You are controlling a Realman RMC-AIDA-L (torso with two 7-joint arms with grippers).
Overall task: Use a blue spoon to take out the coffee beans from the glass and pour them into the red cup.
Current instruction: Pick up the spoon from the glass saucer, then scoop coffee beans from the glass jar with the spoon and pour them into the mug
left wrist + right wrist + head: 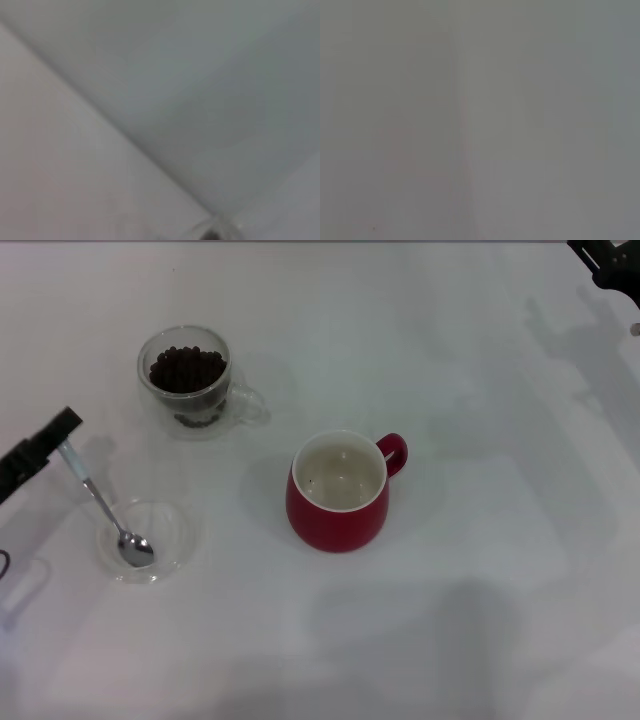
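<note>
Spoon (100, 503) lies slanted on the white table (480, 570), its handle up in the left hand (60, 435), which grips it, and its shiny bowl down in a clear saucer (172, 540). Red cup (338, 492) stands upright mid-table, handle pointing right. Behind the saucer, the glass (190, 380) holds coffee beans (186, 369). Right hand (610, 262) sits at the far right corner; its grip cannot be seen.

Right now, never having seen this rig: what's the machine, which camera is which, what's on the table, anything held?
It's a two-armed robot. The big picture comes from its head camera looking down; the two blank grey ones come from wrist cameras and show almost nothing. On the white table: a glass of coffee beans, a red cup, and a clear saucer. The left pincer holds the blue spoon by its handle, bowl resting in the saucer. The right pincer sits parked at the far corner.
</note>
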